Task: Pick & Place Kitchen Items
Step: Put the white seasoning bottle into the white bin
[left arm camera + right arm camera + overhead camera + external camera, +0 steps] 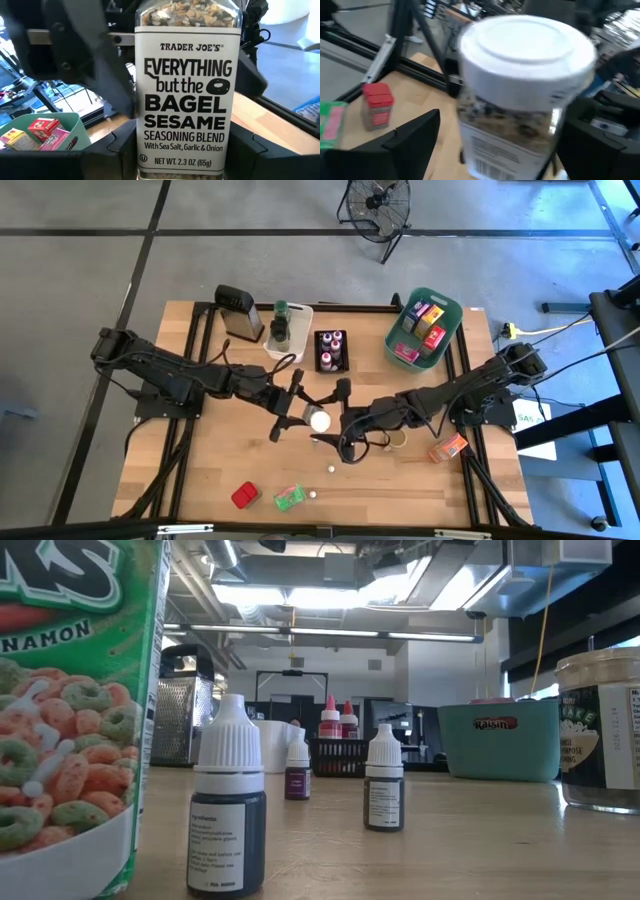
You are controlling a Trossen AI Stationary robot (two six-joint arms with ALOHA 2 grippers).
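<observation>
Left wrist view, seasoning jar (187, 90) upright, label readable

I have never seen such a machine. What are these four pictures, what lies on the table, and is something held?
This is a robot with two dark arms at a wooden table. One camera looks straight down from above, one looks level across the tabletop, and one sits on each arm's wrist.

In the middle, the left gripper holds a seasoning jar with a white lid. Its fingers are closed on the jar's sides. The right gripper is open, with one finger on each side of the same jar, so this may be a handover.

On the table lie a green bin with packets, a black tray of small bottles, a grater, a red shaker, a green packet and an orange packet.
</observation>
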